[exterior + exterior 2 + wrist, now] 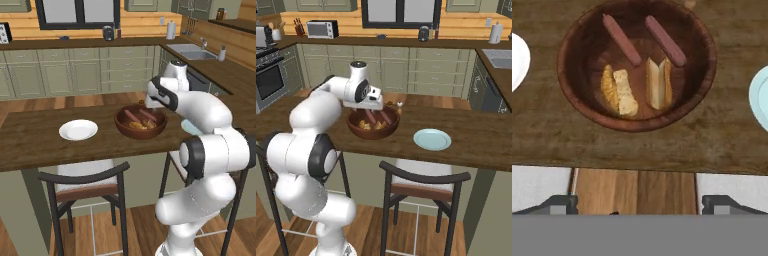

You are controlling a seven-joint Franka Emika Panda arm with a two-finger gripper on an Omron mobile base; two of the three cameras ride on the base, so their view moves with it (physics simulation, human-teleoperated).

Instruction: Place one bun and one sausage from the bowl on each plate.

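- Left base view: bowl (140, 121) at frame centre on surface (35, 142), white plate (78, 130) to its left; gripper (149, 104) above bowl's right rim.
- Right base view: bowl (372, 123) left of centre, blue-rimmed plate (432, 139) to its right, both plates bare.
- Hand view: gripper (639, 206) wide open, empty, at bottom; two sausages (621, 39) and two buns (618, 91) higher up in bowl. Best to descend straight over one bun, jaws spanning its narrow width.

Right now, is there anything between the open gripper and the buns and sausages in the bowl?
Nothing visible is in the way. The gripper is open above the bowl. The bowl is uncovered, with two sausages and two buns lying exposed inside.
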